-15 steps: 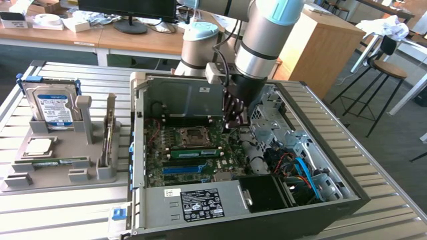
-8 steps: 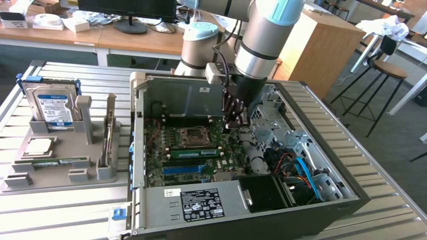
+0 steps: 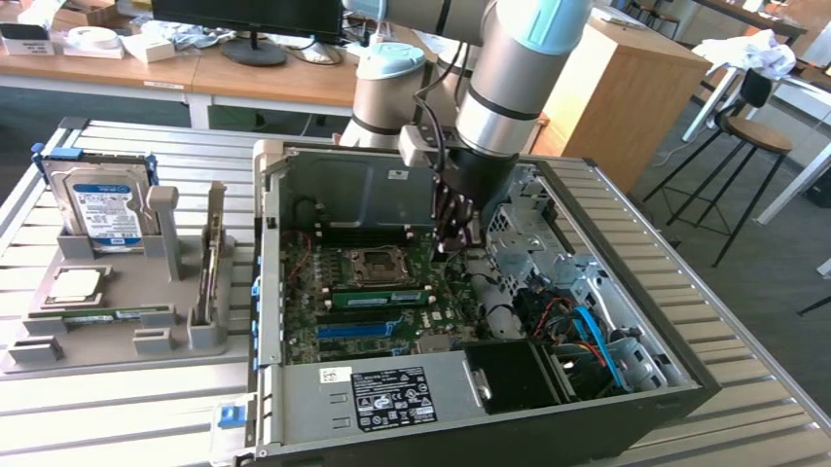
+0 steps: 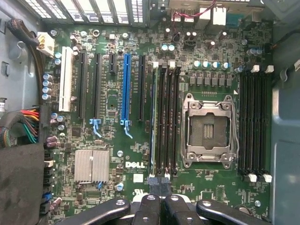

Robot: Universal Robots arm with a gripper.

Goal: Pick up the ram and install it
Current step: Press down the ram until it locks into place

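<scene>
Gripper (image 4: pixel 159 181), fingers pressed together, hangs over the ram (image 3: pixel 377 293) slotted in the case (image 3: pixel 325 185). Slatted metal table (image 3: pixel 117 413); wooden desks (image 3: pixel 260 80) far behind.

Light: bright, daylight-white. Glare: pale slats of the table (image 3: pixel 124 418), exterior view's left. Shadow: deep corner of the computer case (image 3: pixel 520 375). Motherboard (image 4: pixel 112 101): evenly lit, wrist view.

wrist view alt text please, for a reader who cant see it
A shut black gripper hangs over a green computer motherboard inside a grey metal case. A thin green memory stick stands edge-on among black memory slots, near an empty silver-framed processor socket.
</scene>
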